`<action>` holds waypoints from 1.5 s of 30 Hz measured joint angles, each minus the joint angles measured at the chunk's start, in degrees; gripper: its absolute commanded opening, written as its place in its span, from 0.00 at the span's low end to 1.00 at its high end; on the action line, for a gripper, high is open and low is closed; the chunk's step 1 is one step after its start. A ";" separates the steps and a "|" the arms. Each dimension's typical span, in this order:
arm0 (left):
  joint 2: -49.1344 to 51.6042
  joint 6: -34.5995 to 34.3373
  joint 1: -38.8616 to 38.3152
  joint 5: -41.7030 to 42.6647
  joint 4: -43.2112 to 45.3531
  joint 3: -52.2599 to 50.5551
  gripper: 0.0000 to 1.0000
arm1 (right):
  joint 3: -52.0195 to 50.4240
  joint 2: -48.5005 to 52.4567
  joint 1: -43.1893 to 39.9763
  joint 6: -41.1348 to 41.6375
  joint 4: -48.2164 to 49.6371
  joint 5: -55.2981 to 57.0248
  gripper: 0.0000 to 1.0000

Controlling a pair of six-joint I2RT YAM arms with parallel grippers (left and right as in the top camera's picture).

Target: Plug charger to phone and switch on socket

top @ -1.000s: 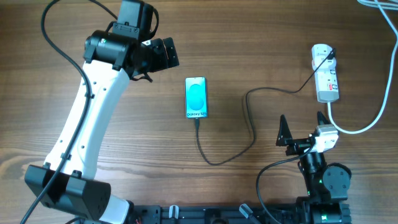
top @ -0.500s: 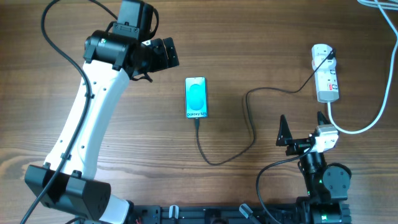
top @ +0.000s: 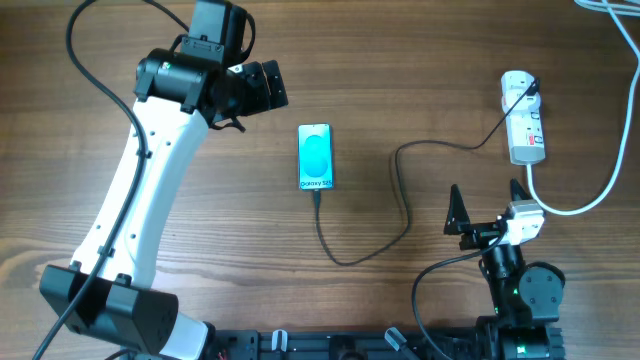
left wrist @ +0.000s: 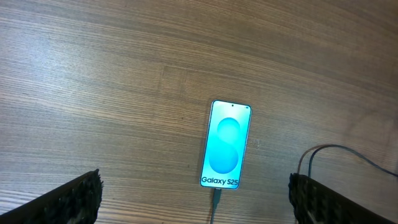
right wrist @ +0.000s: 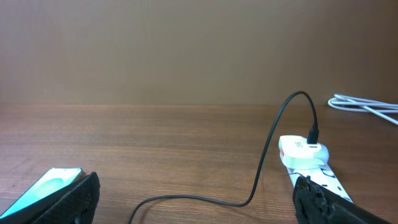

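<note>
The phone (top: 315, 157) lies flat at the table's middle, its cyan screen lit, and it also shows in the left wrist view (left wrist: 227, 144) and at the left edge of the right wrist view (right wrist: 43, 186). The charger cable (top: 400, 190) runs from the phone's near end, where its connector (left wrist: 216, 199) sits in the port, to a plug in the socket (top: 525, 118). The socket also shows in the right wrist view (right wrist: 305, 152). My left gripper (top: 265, 85) is open above and left of the phone. My right gripper (top: 487, 215) is open near the front, below the socket.
A thick white cord (top: 600, 190) loops from the socket's near end to the right edge and up to the far right corner. The charger cable's slack curves across the table between phone and socket.
</note>
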 measured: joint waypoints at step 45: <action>-35.01 16.85 10.08 3.04 24.04 -43.71 1.00 | 0.00 -0.07 0.00 0.00 0.02 0.02 1.00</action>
